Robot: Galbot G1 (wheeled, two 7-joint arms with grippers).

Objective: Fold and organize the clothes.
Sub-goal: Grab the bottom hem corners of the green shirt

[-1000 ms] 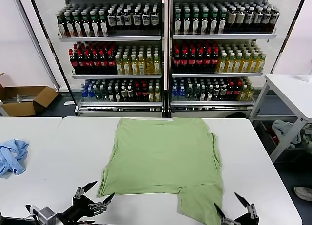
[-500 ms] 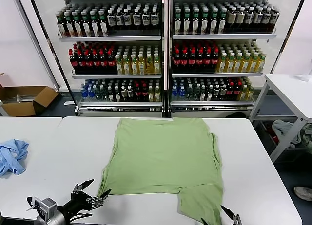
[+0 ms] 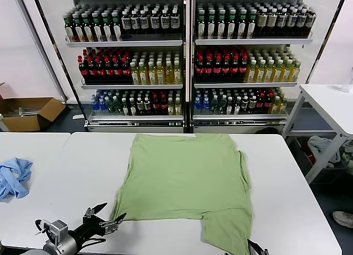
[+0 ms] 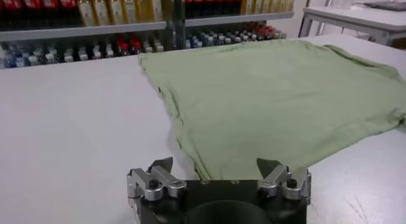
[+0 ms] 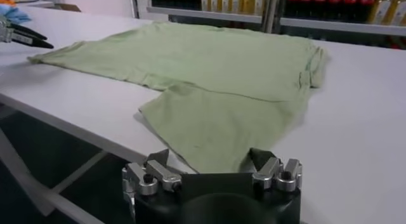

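The light green shirt (image 3: 187,180) lies spread flat on the white counter (image 3: 292,183), its plain side up, with one flap reaching down to the counter's near edge. The left gripper (image 3: 106,217) sits low over the counter just beside the shirt's near left corner, its jaws apart and its fingertips (image 4: 163,165) straddling that corner without clamping any cloth. The right gripper (image 3: 255,248) is at the counter's near edge, right at the hem of the shirt's lower flap; its jaws also stand apart, one to each side of the hem, and nothing is held between them. Well off to the left, on an adjoining white counter (image 3: 27,147), rests one crumpled light blue cloth (image 3: 13,176). Behind the counters stand two open-fronted shelf units side by side, each with three shelves packed with bottles too many to count. A brown cardboard box (image 3: 30,112) sits open on the floor at the left, and another white table (image 3: 328,103) stands at the right.
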